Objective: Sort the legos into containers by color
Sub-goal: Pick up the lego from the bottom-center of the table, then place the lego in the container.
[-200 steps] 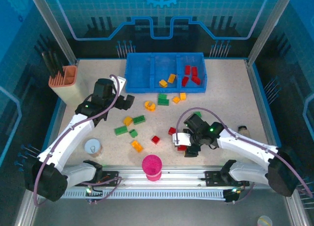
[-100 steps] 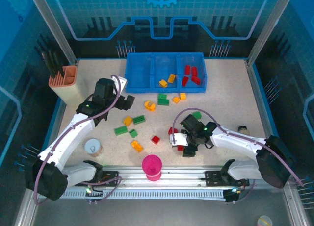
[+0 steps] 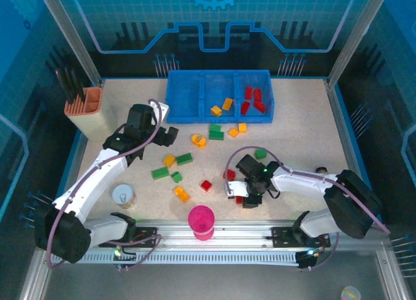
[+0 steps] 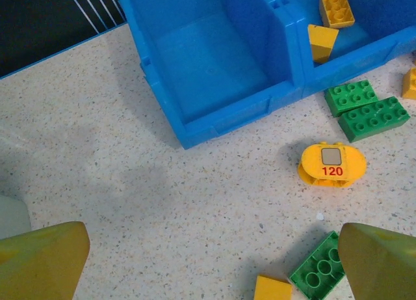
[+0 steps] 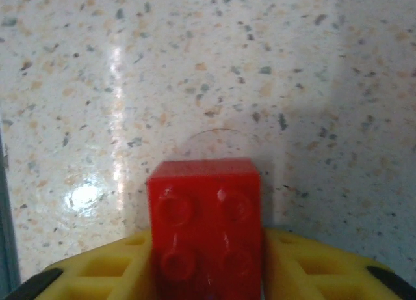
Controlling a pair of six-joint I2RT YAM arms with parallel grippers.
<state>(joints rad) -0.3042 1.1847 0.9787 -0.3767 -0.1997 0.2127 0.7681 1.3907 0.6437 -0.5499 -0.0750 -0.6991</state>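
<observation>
One change: right gripper (image 3: 240,194), wide a second ago, now clamped on red brick (image 5: 206,238); brick wedged between its jaws, bottom centre. Left gripper (image 4: 208,264) spread wide.

My left end effector (image 4: 211,264) hangs spread wide, arm reaching forward; my right end effector (image 5: 207,274) clamps a red lego (image 5: 205,209).

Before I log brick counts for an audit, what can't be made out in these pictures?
- Right wrist view: the red brick in the right end effector is cut off by the bottom edge.
- Left wrist view: a green brick is cut off by the bottom edge.
- Top view: the small object near the right edge of the table is too small to identify.
</observation>
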